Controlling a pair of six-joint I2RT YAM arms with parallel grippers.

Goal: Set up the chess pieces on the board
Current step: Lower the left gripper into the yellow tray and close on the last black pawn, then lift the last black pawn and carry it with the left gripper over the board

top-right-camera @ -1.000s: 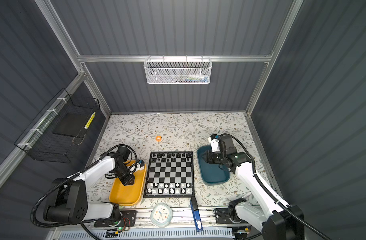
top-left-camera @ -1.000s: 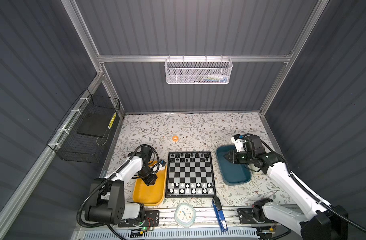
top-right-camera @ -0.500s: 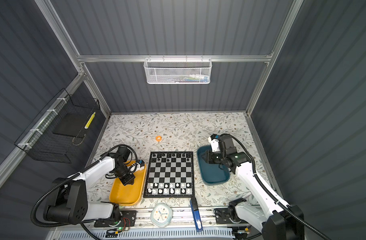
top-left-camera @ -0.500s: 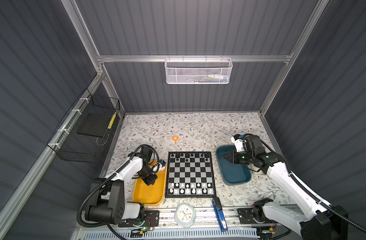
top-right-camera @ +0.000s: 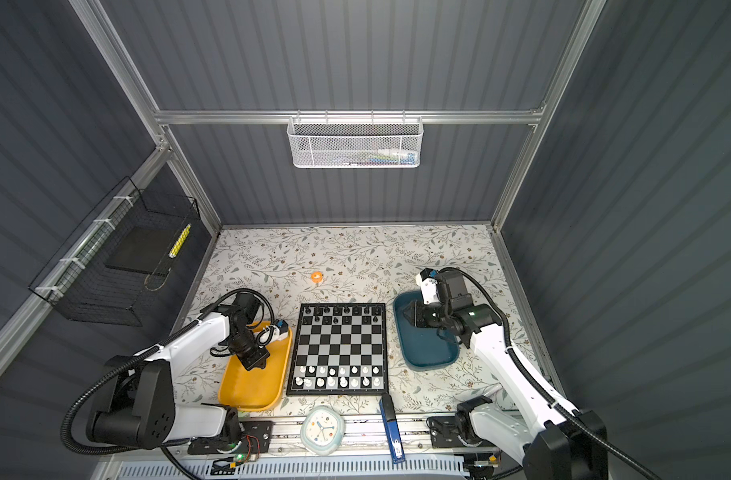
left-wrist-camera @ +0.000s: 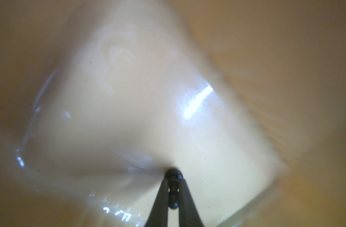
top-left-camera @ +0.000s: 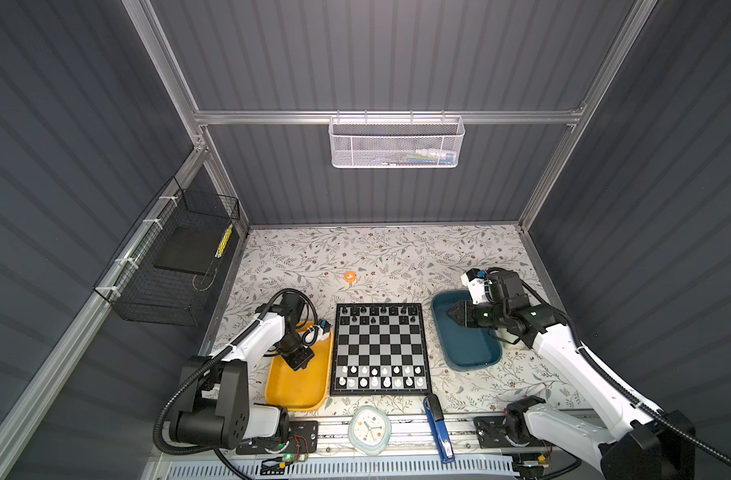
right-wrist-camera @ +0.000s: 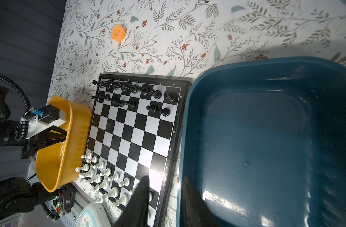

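I've got the square black-and-silver checked board [top-left-camera: 380,347] lying flat near the front of the floral tabletop [top-left-camera: 397,257] in both top views. Glossy black chessmen [top-left-camera: 374,314] stand along its two far rows and white chessmen [top-left-camera: 380,376] along its two near rows. Just left of it sits the yellow plastic tray [top-left-camera: 297,388], and my left gripper [left-wrist-camera: 172,183] is down inside, clamped tight on one small dark piece [left-wrist-camera: 173,173]. On the other side, my right gripper [top-left-camera: 455,318] hangs over the teal plastic tray [top-left-camera: 472,357], fingers parted, nothing between them.
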